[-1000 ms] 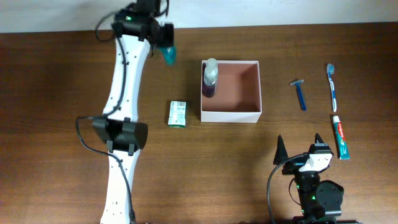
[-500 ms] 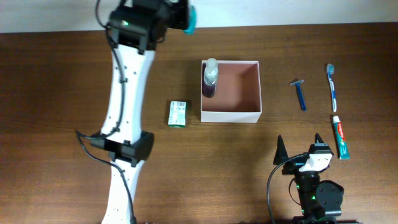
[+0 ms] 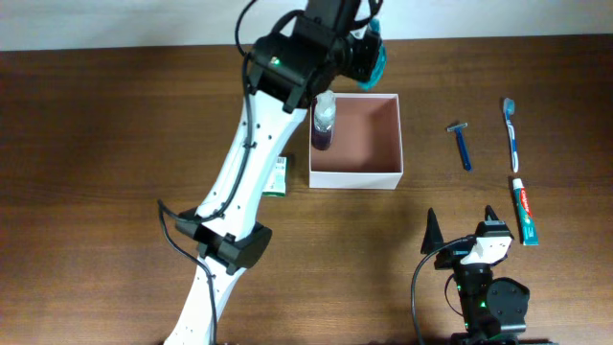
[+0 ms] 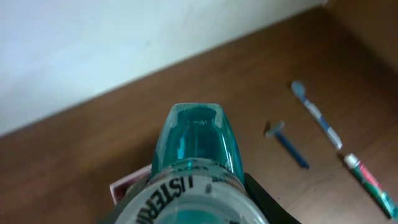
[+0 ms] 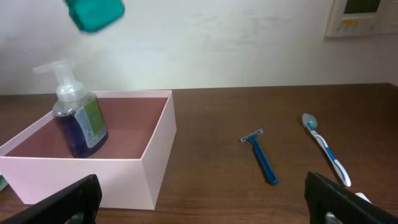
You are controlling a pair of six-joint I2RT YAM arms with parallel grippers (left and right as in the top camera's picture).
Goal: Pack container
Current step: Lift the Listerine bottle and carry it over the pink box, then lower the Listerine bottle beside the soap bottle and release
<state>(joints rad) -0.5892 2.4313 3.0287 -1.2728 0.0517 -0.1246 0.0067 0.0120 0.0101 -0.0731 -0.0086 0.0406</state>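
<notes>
The white box point(image 3: 356, 177) with a reddish-brown inside sits mid-table and holds a purple pump soap bottle point(image 3: 324, 121) in its left corner; it also shows in the right wrist view point(image 5: 155, 162). My left gripper point(image 3: 369, 53) is shut on a teal mouthwash bottle point(image 4: 193, 155), held in the air above the box's far edge. The bottle's teal end shows in the right wrist view point(image 5: 94, 14). My right gripper point(image 3: 463, 228) is open and empty near the front edge.
A blue razor point(image 3: 463, 146), a toothbrush point(image 3: 512, 132) and a toothpaste tube point(image 3: 523, 211) lie right of the box. A small green-white packet point(image 3: 279, 176) lies left of it, partly under my left arm.
My left arm has swung right with the mouthwash bottle, from just left of the box, near the table's back edge, to over the box's far edge. The right arm has not moved.
</notes>
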